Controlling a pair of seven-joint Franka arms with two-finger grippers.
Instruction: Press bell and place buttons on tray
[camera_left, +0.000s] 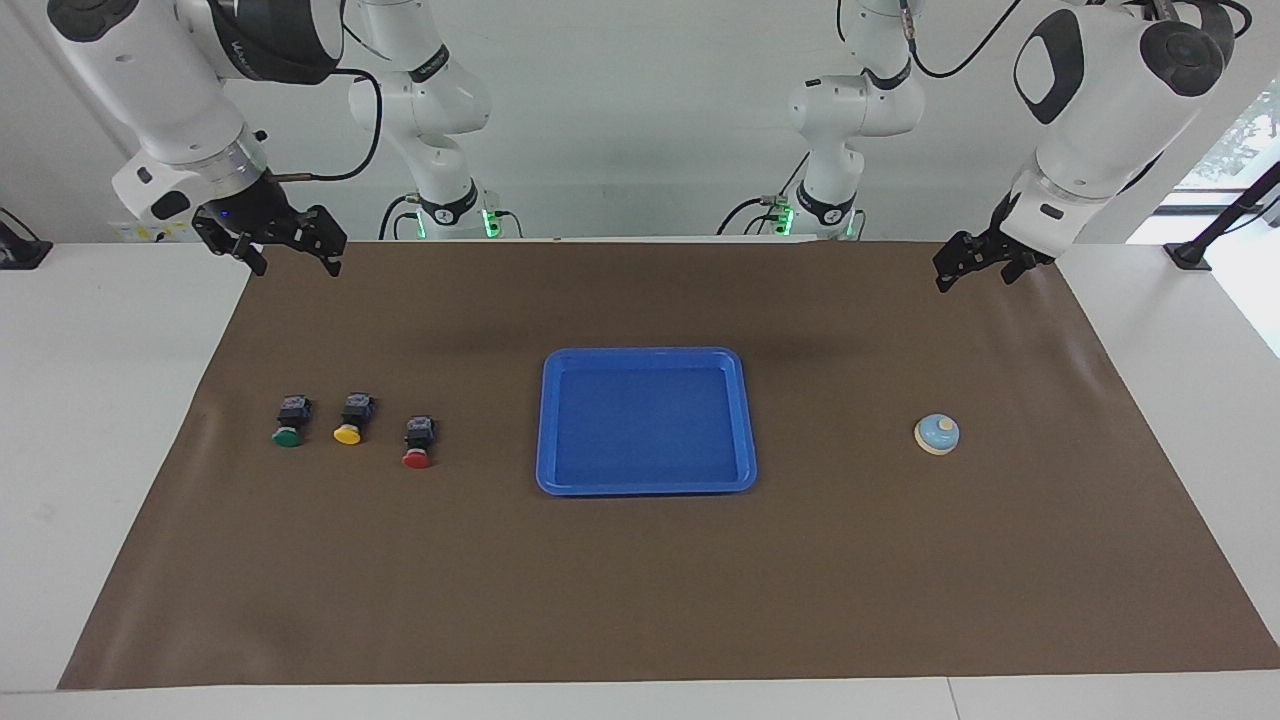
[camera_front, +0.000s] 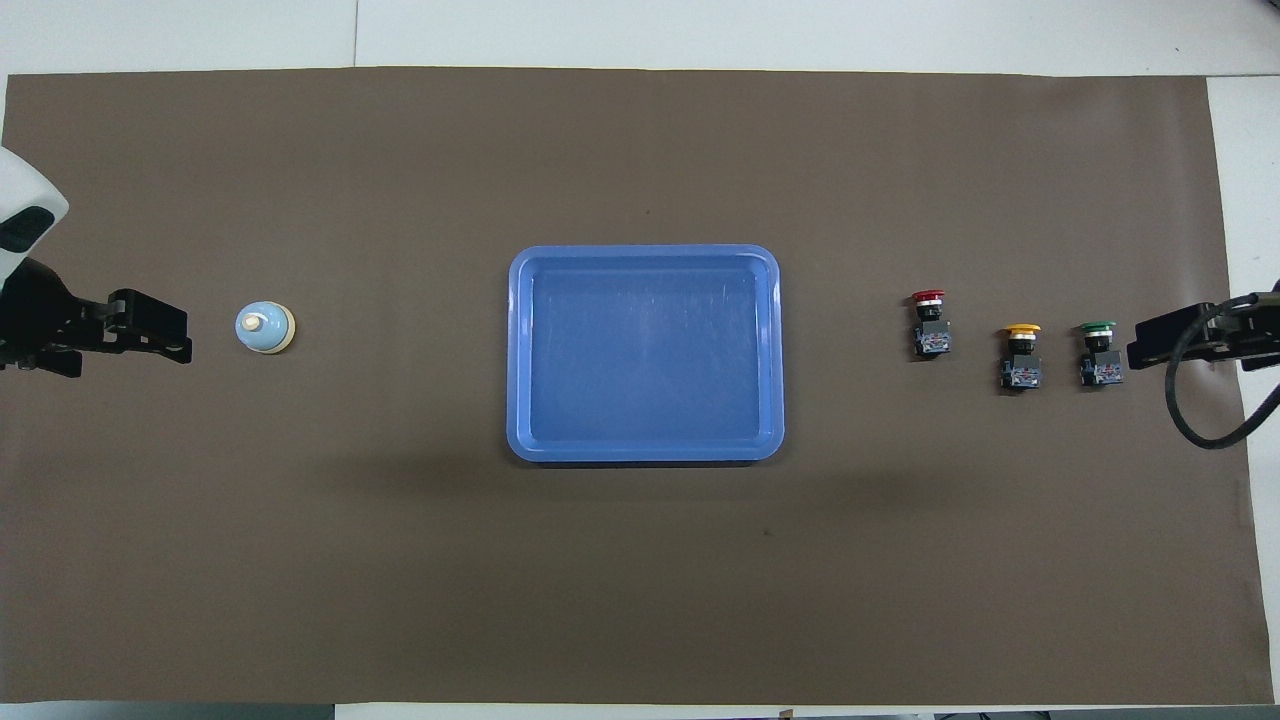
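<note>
The blue tray (camera_left: 645, 354) (camera_front: 645, 253) lies empty at the middle of the brown mat. Three buttons lie on their sides in a row toward the right arm's end: green (camera_left: 289, 421) (camera_front: 1098, 354), yellow (camera_left: 351, 418) (camera_front: 1021, 358), and red (camera_left: 418, 442) (camera_front: 930, 325) closest to the tray. The light-blue bell (camera_left: 937, 434) (camera_front: 265, 327) stands toward the left arm's end. My right gripper (camera_left: 295, 268) (camera_front: 1132, 352) is open and empty, raised over the mat's edge at its own end. My left gripper (camera_left: 975, 280) (camera_front: 185, 335) is open and empty, raised over the mat's edge at its end.
The brown mat (camera_left: 640, 580) covers most of the white table (camera_left: 110, 400). The two arms' bases (camera_left: 450, 200) stand at the robots' edge of the table. A black cable (camera_front: 1200, 400) loops from the right wrist.
</note>
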